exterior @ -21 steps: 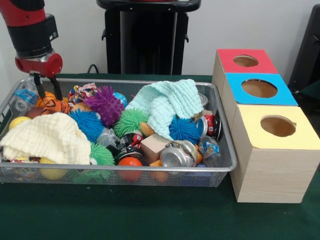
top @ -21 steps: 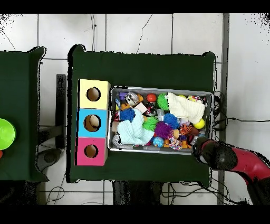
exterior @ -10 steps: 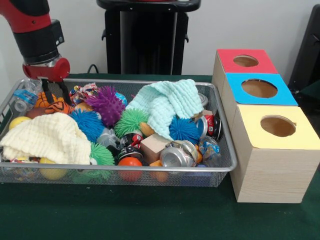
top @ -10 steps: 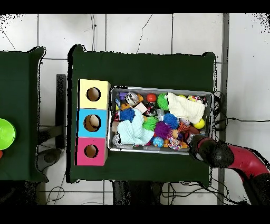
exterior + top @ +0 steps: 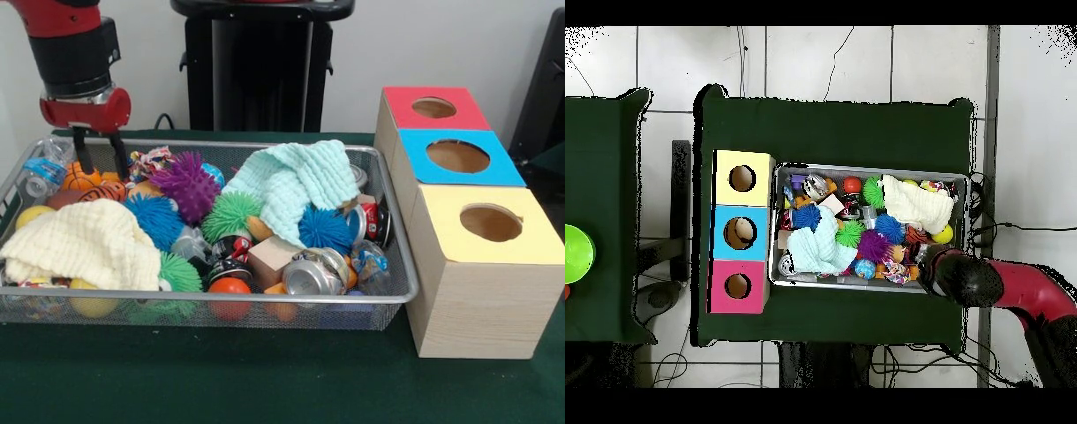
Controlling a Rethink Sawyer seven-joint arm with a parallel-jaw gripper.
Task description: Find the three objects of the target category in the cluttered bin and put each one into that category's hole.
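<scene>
claw (image 5: 99,159): I read the two black fingers as spread, empty, tips hanging just over the tiger toy (image 5: 99,189) at the bin's (image 5: 402,291) corner farthest from the boxes.
claw, overhead (image 5: 937,268): wrist hides the fingers, so I only get a position there; it sits over the same corner.
target: category not given to me. Candidates I see: spiky balls (purple (image 5: 185,184), blue (image 5: 152,217), green (image 5: 231,214)), cans (image 5: 313,272), smooth balls (image 5: 229,287).
holes: red box (image 5: 433,107), blue box (image 5: 457,156), yellow box (image 5: 491,223), side by side on the tabletop (image 5: 265,380) just beside the bin's opposite end.
risk 1: the toy lies wedged between an orange ball (image 5: 81,175) and the yellow cloth (image 5: 84,240). My guess: closing here pinches two things at once or snags cloth.
risk 2: mesh wall and rim are close to the fingers. A straight drop could hit wire.
risk 3: the carry runs the full bin length. A weak pinch on a soft toy likely drops it into the clutter.
risk 4: the mint cloth (image 5: 296,185) covers part of the pile. Hidden targets may go uncounted.
</scene>
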